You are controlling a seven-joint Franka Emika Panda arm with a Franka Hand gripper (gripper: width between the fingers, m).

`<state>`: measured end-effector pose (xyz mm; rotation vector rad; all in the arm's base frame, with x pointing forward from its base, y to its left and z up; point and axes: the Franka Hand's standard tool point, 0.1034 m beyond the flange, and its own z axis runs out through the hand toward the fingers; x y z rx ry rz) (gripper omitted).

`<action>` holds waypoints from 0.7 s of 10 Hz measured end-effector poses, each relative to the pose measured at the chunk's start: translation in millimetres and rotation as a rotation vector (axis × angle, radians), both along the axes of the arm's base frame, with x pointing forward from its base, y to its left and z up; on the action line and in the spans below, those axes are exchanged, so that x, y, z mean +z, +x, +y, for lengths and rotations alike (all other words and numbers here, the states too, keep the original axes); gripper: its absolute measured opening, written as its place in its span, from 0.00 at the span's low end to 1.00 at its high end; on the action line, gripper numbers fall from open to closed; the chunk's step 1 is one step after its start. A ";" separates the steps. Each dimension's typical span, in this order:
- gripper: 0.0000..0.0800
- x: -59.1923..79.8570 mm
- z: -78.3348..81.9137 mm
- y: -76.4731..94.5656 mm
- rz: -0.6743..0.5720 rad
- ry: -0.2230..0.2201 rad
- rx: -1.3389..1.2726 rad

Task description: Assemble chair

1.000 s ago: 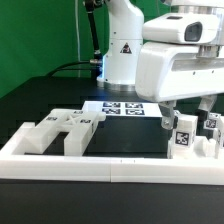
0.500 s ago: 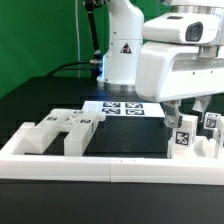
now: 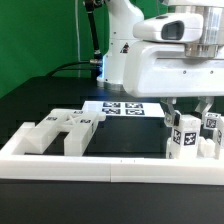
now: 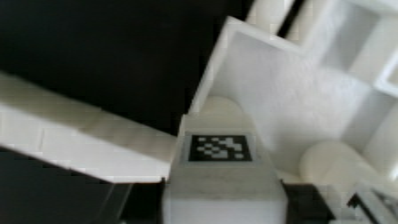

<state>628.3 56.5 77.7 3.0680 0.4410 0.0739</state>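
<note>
The gripper point(image 3: 186, 118) stood low over the chair parts at the exterior view's right. Its pale grey fingers point(image 3: 168, 119) reached down beside a tagged upright piece point(image 3: 184, 138). The jaws were already pressing on that piece. A second tagged piece point(image 3: 211, 124) stood just beside the first. The wrist view showed a tagged white face point(image 4: 219, 148) close below the camera, most likely that same piece. The remaining chair blocks point(image 3: 62, 130) lay well apart at the exterior view's left, inside the border rail point(image 3: 100, 166). The marker board point(image 3: 122, 108) lay on the black table point(image 3: 40, 95) behind them. Judgement: the pieces appeared to be rigid moulded plastic, light for their bulk, not fragile, with smooth faces liable to slip under the pads. The flat opposing side walls of the upright piece offered the soundest hold, taken squarely near mid-height so that it would neither twist nor tip.
</note>
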 end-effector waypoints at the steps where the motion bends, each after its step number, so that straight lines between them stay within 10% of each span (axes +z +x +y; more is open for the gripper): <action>1: 0.36 0.0 0.6 -0.1 -0.003 0.011 -0.094; 7: 0.37 -0.1 -0.2 -4.5 0.005 0.034 -0.536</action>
